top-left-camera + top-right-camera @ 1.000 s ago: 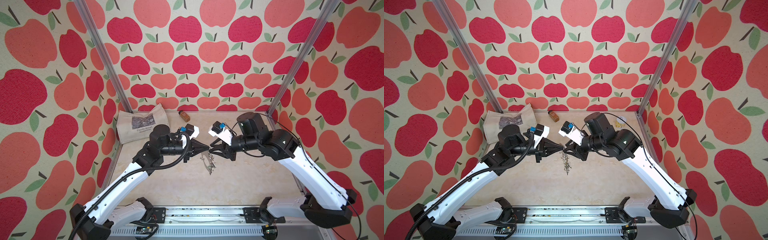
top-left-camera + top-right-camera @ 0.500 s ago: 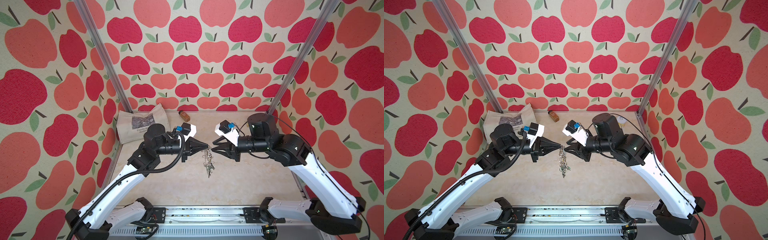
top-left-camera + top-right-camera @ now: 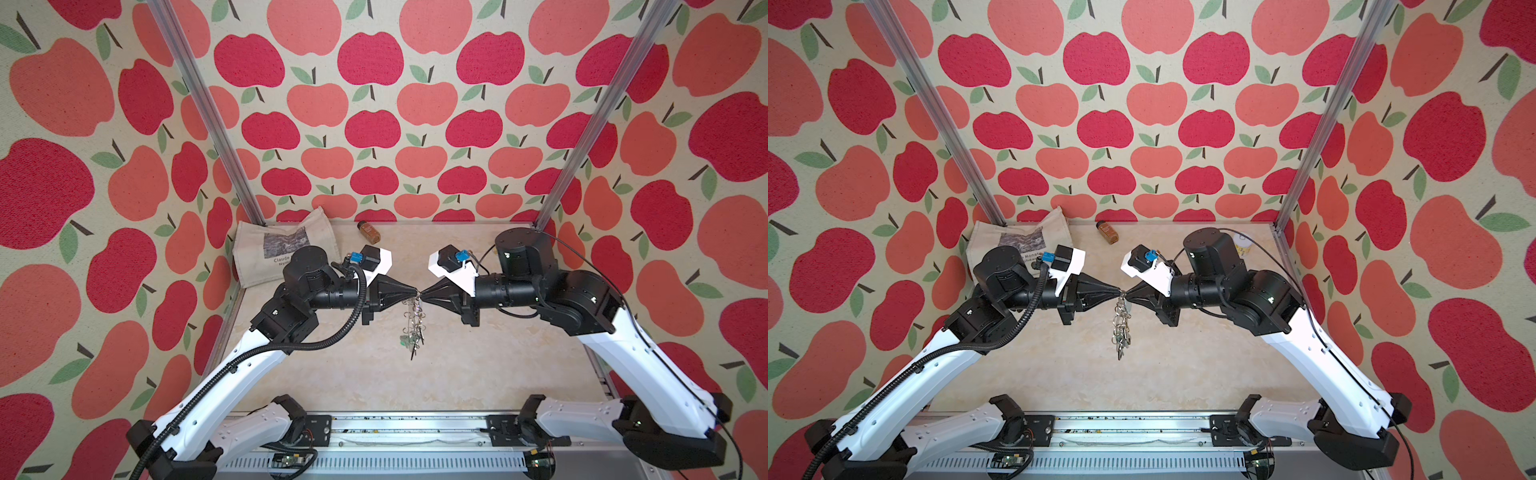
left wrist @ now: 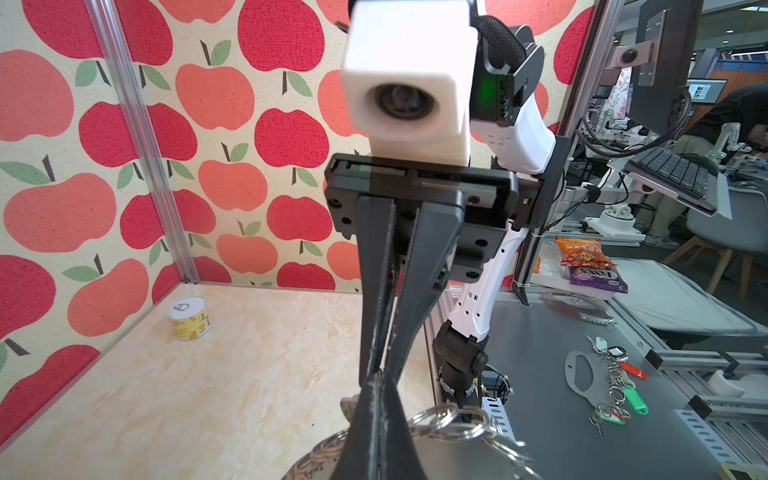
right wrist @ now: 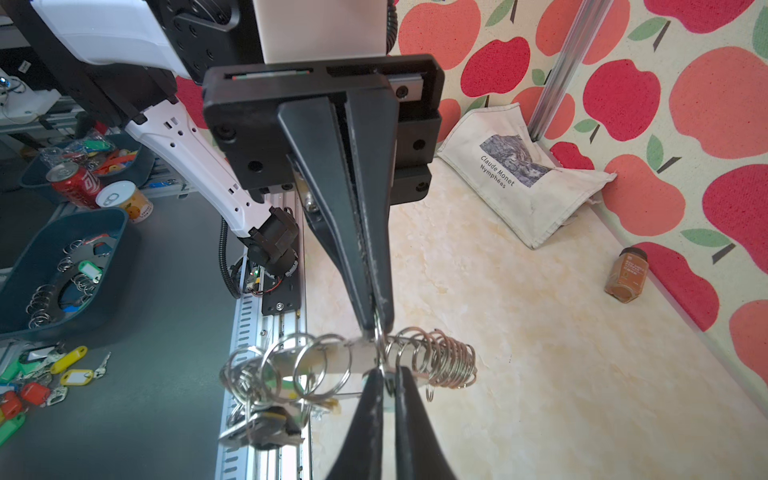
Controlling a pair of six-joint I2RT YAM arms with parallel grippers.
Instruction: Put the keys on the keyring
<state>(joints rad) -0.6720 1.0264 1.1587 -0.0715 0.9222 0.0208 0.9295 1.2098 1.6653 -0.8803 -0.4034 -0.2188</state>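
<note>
Both top views show the left gripper (image 3: pixel 415 294) and the right gripper (image 3: pixel 424 295) meeting tip to tip above the middle of the table (image 3: pixel 478 374). The keyring (image 3: pixel 415 318) hangs down from them, and the keys (image 3: pixel 407 341) dangle at its low end.

Left wrist view: the left fingers (image 4: pixel 361 440) are pressed together on the grey plate, split rings beside them.

Right wrist view: the right fingers (image 5: pixel 365 415) pinch the ring-lined edge, opposite the left ones. A cloth bag (image 5: pixel 519 178) lies far left and a brown jar (image 5: pixel 625 274) along the far edge.
</note>
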